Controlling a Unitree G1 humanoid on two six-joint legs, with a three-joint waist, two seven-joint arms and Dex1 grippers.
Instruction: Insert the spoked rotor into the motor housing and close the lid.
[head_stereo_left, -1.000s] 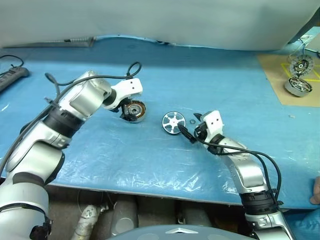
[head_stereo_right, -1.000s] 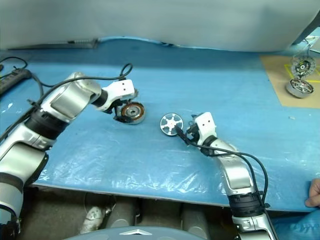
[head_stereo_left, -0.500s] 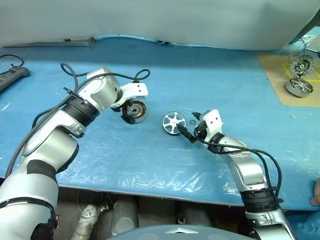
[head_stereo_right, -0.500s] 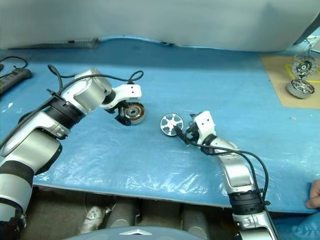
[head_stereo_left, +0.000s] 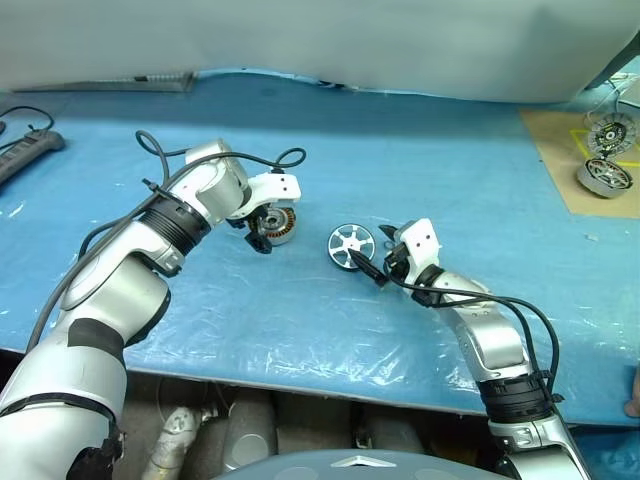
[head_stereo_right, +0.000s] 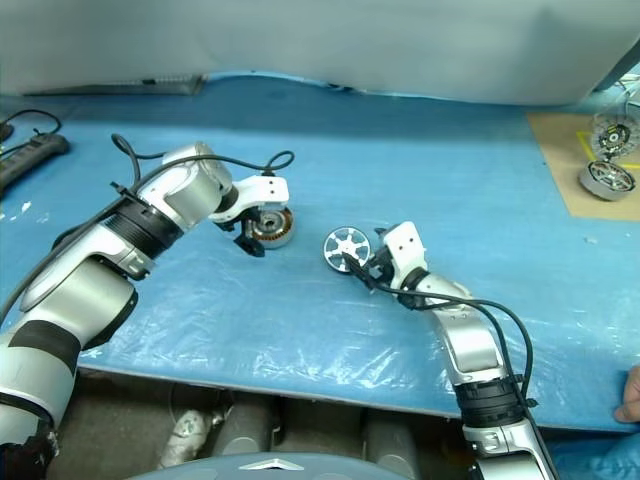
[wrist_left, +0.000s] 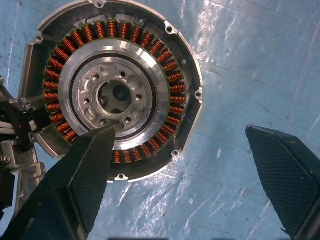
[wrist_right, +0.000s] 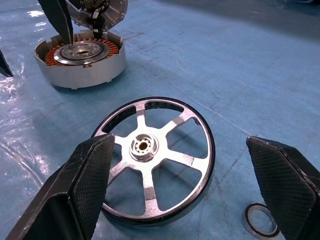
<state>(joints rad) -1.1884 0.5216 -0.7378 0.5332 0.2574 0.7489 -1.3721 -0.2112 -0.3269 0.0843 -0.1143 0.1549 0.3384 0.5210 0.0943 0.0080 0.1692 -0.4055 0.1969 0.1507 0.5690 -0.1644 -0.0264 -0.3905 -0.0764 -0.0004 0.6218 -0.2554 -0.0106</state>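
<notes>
While my claws wait, both are wide and hold nothing.
My left claw (head_stereo_left: 262, 232) hangs over the motor housing (head_stereo_left: 274, 224); my right claw (head_stereo_left: 372, 262) sits by the spoked rotor (head_stereo_left: 351, 245).

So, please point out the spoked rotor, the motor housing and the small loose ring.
spoked rotor (wrist_right: 142, 146): right wrist view, central hub.
motor housing (wrist_left: 116, 95): left wrist view, silver centre.
small ring (wrist_right: 261, 221): right wrist view, its band.

**Count of parts on the blue sheet**

One shiny silver spoked rotor (head_stereo_left: 349, 244) lies mid-sheet. One round grey motor housing with copper windings (head_stereo_left: 274, 223) sits beside it, with one hinged lid (wrist_right: 100, 11). One small dark ring (wrist_right: 261, 220) lies beside the rotor. Two silver wheel-like motor parts (head_stereo_left: 606, 152) sit at the far right edge. One black power strip (head_stereo_left: 28, 153) lies at the left edge.
</notes>
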